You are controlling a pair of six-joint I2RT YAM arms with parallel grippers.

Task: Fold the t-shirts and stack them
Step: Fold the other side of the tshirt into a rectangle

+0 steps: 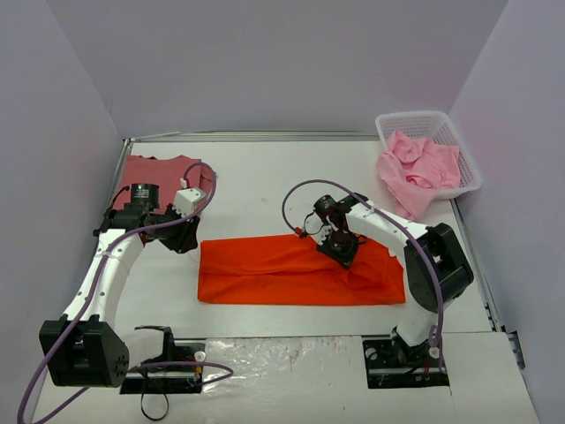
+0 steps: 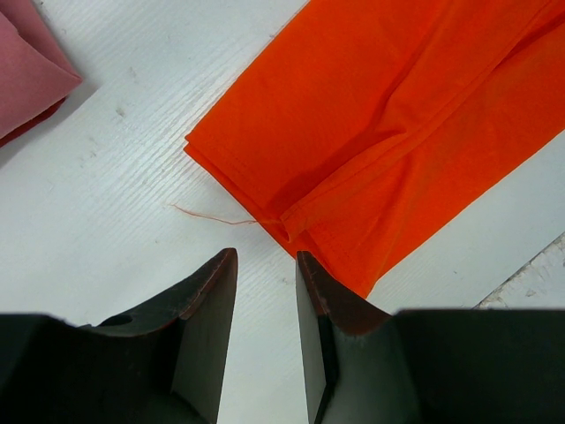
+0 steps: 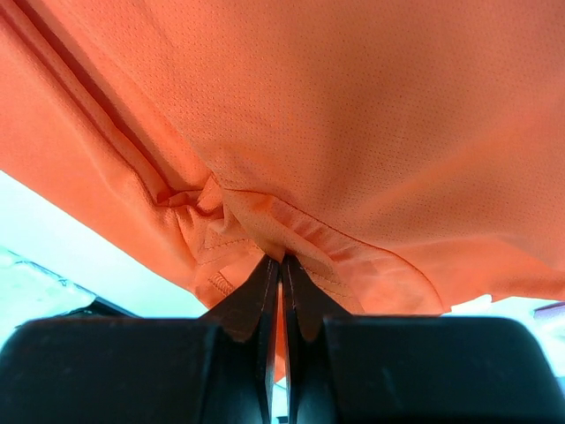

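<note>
The bright orange-red t-shirt (image 1: 296, 269) lies folded into a long strip across the table's middle. My right gripper (image 1: 340, 249) is shut on a pinch of its cloth (image 3: 291, 238) near the strip's right part and lifts it slightly. My left gripper (image 1: 183, 237) is open and empty just left of the strip's left end; that corner (image 2: 265, 190) lies right ahead of its fingertips (image 2: 225, 265). The dusty rose-red t-shirt (image 1: 159, 170) lies folded at the back left and shows in the left wrist view (image 2: 26, 75). Light pink t-shirts (image 1: 419, 168) fill the basket.
The white lattice basket (image 1: 468, 163) stands at the back right, with pink cloth hanging over its front rim. A loose orange thread (image 2: 207, 215) lies on the table (image 1: 265, 177) by the shirt's corner. Walls close in the table at left, back and right.
</note>
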